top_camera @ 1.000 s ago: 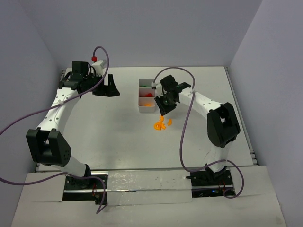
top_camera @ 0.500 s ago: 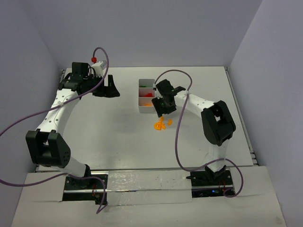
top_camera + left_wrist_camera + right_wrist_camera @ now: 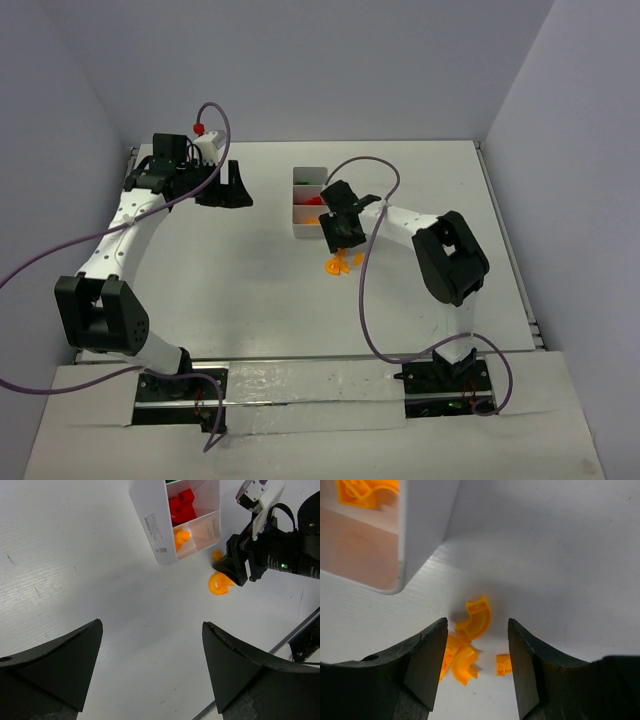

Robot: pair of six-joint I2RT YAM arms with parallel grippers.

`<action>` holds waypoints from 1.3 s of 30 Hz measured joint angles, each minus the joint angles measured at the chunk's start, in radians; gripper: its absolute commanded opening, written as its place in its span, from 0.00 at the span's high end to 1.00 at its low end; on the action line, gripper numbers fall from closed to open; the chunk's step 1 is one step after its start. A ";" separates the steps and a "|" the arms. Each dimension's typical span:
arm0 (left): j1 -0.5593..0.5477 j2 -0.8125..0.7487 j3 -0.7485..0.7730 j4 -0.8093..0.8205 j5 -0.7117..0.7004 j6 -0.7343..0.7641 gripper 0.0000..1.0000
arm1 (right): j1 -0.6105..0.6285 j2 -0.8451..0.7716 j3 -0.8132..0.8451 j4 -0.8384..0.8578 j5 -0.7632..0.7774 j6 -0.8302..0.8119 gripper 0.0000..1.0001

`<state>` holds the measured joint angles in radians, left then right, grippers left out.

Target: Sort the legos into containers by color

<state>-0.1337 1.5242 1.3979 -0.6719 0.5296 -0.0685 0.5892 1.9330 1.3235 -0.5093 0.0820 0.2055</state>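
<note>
My right arm folds inward toward my left, right gripper (image 3: 341, 238) pointing down with its 2 fingers spread apart, while my left arm stretches far forward, left gripper (image 3: 224, 188) also parted wide.

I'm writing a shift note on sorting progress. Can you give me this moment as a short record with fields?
tray: white, three compartments in a row
middle compartment: red legos
near-end compartment: orange legos
loose orange pieces: about four, on the table just off the tray's near end
right gripper: open, empty, poised over the loose orange pieces
left gripper: open, empty, well away from the tray on the far left
</note>
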 measured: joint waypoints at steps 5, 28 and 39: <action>0.000 0.000 0.000 0.000 -0.001 0.000 0.10 | 0.000 0.010 -0.025 0.019 0.009 0.011 0.50; 0.000 -0.001 0.000 0.001 -0.001 0.001 0.10 | 0.000 -0.203 -0.169 0.060 -0.018 -0.019 0.86; 0.000 -0.001 0.000 0.003 -0.001 0.002 0.09 | 0.053 -0.228 -0.007 0.037 0.026 -0.111 0.84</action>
<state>-0.1337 1.5234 1.3979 -0.6693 0.5282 -0.0669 0.6426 1.7054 1.3162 -0.4728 0.1076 0.0942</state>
